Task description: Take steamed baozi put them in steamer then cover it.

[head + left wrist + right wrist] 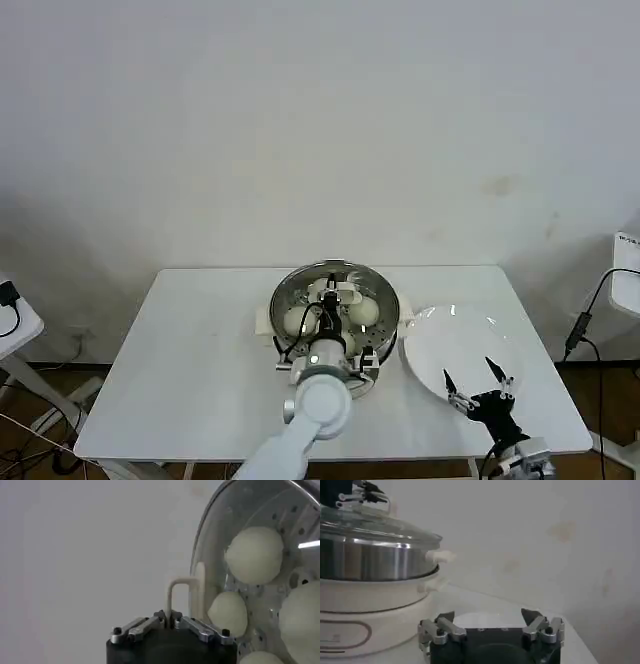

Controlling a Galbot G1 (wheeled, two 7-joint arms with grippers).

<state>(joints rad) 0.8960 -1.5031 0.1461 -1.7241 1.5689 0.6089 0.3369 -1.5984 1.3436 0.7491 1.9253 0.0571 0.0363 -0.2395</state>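
Steel gleams at the middle of our white table (190, 340): the steamer (385, 300), a round shiny pot on a white base with cream side handles, sits there with the cover (365, 285) on top. Through that clear glass, rimmed in metal, we see the baozi (364, 312), smooth, pale cream and round, resting on the perforated tray; from our left wrist camera they bulge softly behind the glass (255, 555), with the tray's holes dotted around them.

Our left gripper (334, 297) reaches over the pot from the near side and sits at the cover's centre. In the left wrist view its fingers are drawn in tight around the cream rectangular handle (176, 592), which rises as a slim loop just beyond the fingertips (150, 625).

Moving right, a flat white plate (460, 345) lies just beside the steamer, glossy and bare. Our right gripper (480, 385) hovers over the plate's near edge, fingers spread wide with nothing between them; from its wrist camera we see the dark pads (532, 615) apart and the pot's brushed steel wall (370, 562) beyond.
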